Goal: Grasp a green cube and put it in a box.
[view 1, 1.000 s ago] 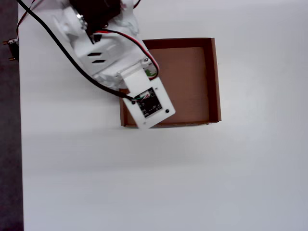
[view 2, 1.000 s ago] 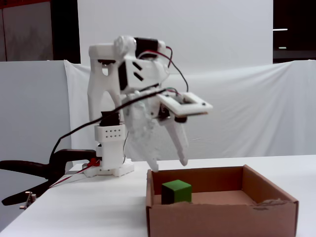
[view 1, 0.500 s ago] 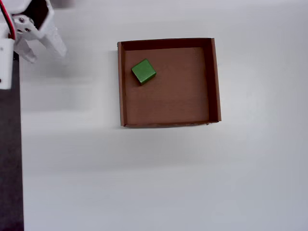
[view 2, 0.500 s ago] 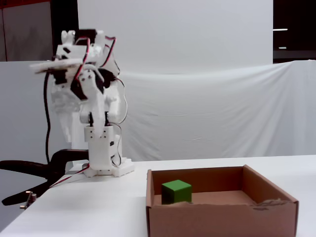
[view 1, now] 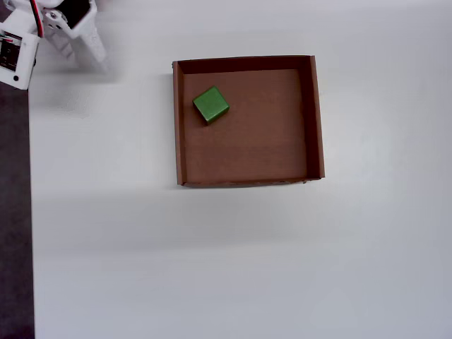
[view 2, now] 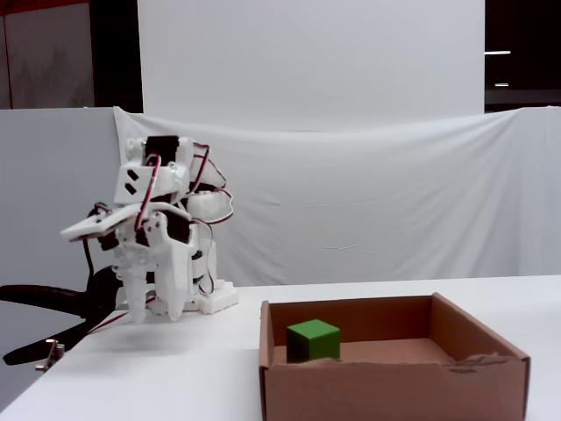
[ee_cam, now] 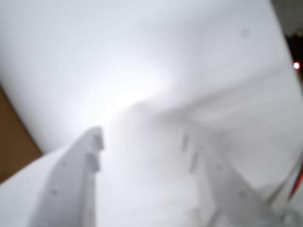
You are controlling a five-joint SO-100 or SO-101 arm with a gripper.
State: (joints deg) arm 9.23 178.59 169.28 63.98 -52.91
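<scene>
The green cube (view 1: pixel 210 104) lies on the floor of the brown cardboard box (view 1: pixel 316 120), near its top-left corner in the overhead view. In the fixed view the cube (view 2: pixel 314 338) sits at the box's left side, behind the front wall (view 2: pixel 394 386). My white gripper (view 1: pixel 79 53) hangs over the table's top-left corner, well to the left of the box and apart from it. In the fixed view the gripper (view 2: pixel 155 314) points down just above the table. In the blurred wrist view the gripper (ee_cam: pixel 142 139) is open with only white table between its fingers.
The arm's base (view 2: pixel 215 298) stands at the back left of the white table (view 1: pixel 212 268). A dark floor strip (view 1: pixel 14 212) runs along the table's left edge. A white cloth backdrop (view 2: pixel 368 193) hangs behind. A brown patch (ee_cam: pixel 12 146) shows at the wrist view's left edge.
</scene>
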